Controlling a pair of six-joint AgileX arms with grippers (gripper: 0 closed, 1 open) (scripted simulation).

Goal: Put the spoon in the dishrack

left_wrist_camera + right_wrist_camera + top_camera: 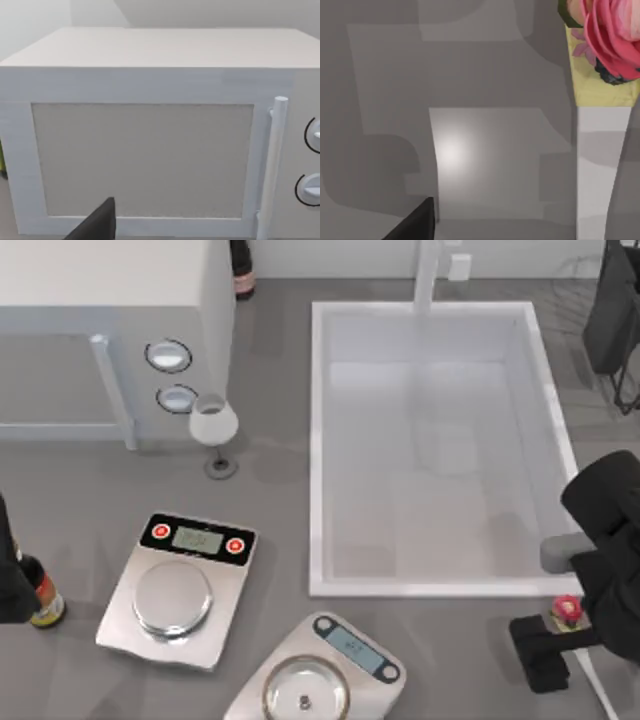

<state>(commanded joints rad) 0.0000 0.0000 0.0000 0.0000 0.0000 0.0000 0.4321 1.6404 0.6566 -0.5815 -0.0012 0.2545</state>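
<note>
Along the bottom edge of the top view, two kitchen scales sit on the grey table [90,490]: a round-pan scale [318,672] at lower centre and a square silver scale [178,588] to its left. A dark bottle [38,595] stands at the far left edge, beside the parked left arm; whether the left gripper is open or closed cannot be told.

At lower right, the right gripper [560,638] is low over the table, just below the sink's near right corner. The spoon [585,655] lies at the gripper, its red-pink end [567,610] touching the dark fingers and its cream-white handle running toward the lower right corner. Whether the fingers are clamped on it cannot be told. The right wrist view shows the pink end [610,35] above the white handle.

Mid-frame, the white sink basin [318,450] occupies the centre right; a wine glass [214,430] stands left of it.

At upper left stands the microwave [100,300]. At the upper right edge, the thin dark wires of the dishrack [572,290] are partly visible, well apart from the spoon.
</note>
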